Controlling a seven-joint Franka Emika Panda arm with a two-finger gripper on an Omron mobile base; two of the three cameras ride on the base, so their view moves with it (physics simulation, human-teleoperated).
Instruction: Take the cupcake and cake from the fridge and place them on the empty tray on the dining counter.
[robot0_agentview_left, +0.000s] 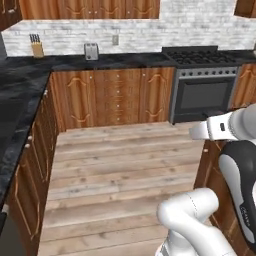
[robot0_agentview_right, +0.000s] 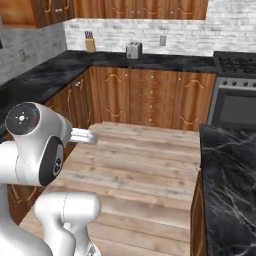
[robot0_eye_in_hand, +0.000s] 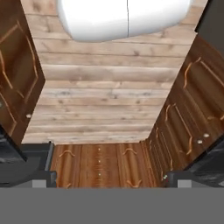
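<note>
Tool (robot0_eye_in_hand: 109, 177) jaws spread wide, nothing between them. In the hand view the two dark fingertips (robot0_eye_in_hand: 43, 178) sit far apart at the lower edge, looking down an aisle of plank floor (robot0_eye_in_hand: 105, 100) toward wooden cabinet fronts (robot0_eye_in_hand: 98, 164).

Landmark: the stove (robot0_agentview_left: 205, 87), steel with a dark oven door and black burner grates, set in the back wall run.
- Left of the stove: wooden base cabinets (robot0_agentview_left: 112, 95) under a black counter (robot0_agentview_left: 110, 61). On that counter, a toaster (robot0_agentview_left: 91, 51) well left of the stove, and a knife block (robot0_agentview_left: 36, 47) further left near the corner.
- Behind the stove and the counter: pale brick backsplash (robot0_agentview_left: 145, 32) with an outlet (robot0_agentview_left: 115, 39); wooden upper cabinets (robot0_agentview_left: 90, 7) above.
- From the far-left corner the black counter turns and runs toward the camera along the left wall, with wooden doors below.
- In front of the stove: light wooden plank floor, open aisle.
- Near side of the stove, at the right in the right base view: dining counter (robot0_agentview_right: 230, 185), black marble top with white veins, brown wooden base; only its end is in frame.

Cupcake, cake, fridge, tray: can't locate them from these views.

Arm: white links with dark joints, folded low in the foreground of both base views.
</note>
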